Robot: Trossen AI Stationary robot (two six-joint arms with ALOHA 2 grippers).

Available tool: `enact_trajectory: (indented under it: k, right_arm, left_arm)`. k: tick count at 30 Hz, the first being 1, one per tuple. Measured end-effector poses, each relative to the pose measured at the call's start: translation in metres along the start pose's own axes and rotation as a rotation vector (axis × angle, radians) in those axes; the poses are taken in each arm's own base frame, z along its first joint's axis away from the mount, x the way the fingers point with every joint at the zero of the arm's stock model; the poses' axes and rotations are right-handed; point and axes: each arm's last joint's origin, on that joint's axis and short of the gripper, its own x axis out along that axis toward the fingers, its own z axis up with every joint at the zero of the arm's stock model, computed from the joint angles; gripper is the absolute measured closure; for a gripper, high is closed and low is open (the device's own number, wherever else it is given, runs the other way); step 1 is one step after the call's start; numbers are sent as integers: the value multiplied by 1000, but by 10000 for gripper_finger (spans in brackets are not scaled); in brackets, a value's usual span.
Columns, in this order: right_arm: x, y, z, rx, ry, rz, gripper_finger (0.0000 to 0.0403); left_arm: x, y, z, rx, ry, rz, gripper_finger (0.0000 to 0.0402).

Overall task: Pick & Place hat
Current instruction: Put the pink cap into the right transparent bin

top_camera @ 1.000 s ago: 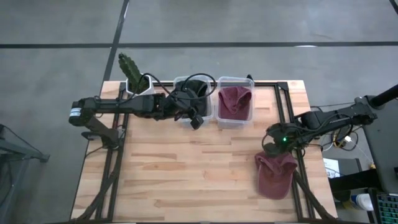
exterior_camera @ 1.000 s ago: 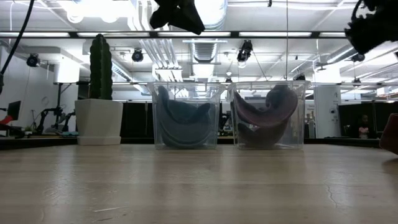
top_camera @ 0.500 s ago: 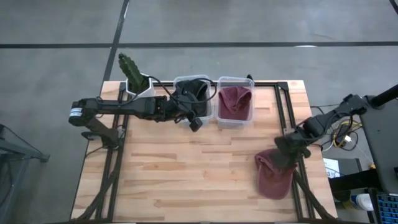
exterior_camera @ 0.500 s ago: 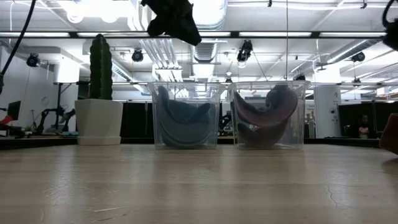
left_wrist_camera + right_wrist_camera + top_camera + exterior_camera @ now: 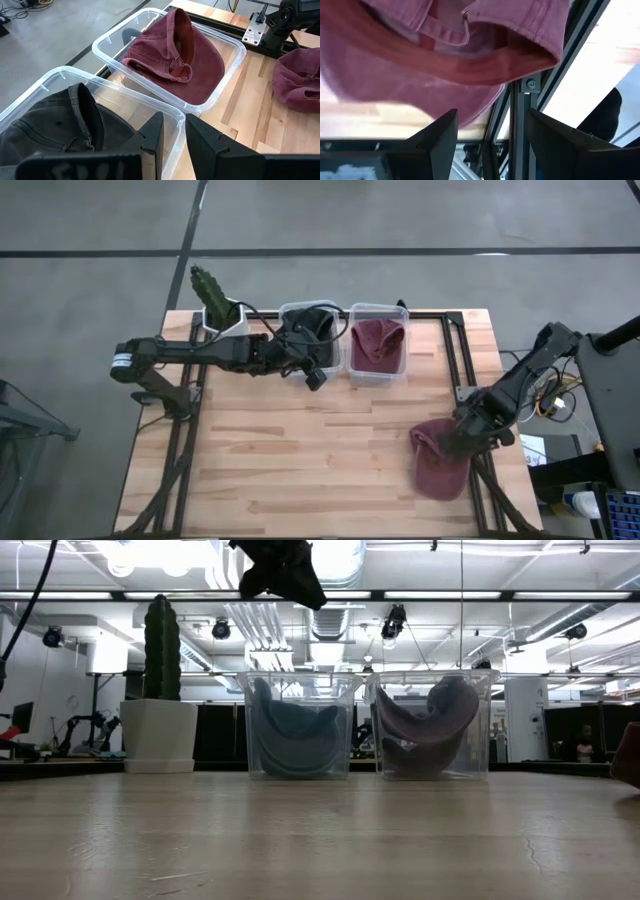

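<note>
A maroon hat lies on the wooden table near its right edge; its edge shows in the low view. My right gripper hovers open over this hat's far part, and the hat's brim fills the right wrist view just ahead of the fingers. A second maroon hat rests in the right clear bin. A dark hat sits in the left clear bin. My left gripper hangs open above that bin's near corner, high over it in the low view.
A cactus in a white pot stands at the far left corner beside the bins. Black metal rails run along the table's right and left sides. Bare wood spans the middle and near part of the table.
My right gripper has swung toward the table's near edge and stands over the maroon hat on the table; it has left the low view's upper right corner. The hat has not moved.
</note>
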Motion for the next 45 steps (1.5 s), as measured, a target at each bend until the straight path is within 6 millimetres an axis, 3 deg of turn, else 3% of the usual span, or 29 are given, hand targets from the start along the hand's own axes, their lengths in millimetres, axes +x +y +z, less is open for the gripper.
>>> enact_trajectory:
  k: [15,30,45]
  right_arm:
    - [21,17,-3,85,-83,-107,179]
    - [28,13,-6,129,-51,-150,179]
    - [72,33,8,110,-78,-48,179]
  left_arm:
    - [0,-1,0,-7,-1,-5,328]
    - [-1,-2,0,-1,0,-9,328]
    - [-1,-2,0,-4,-5,-10,328]
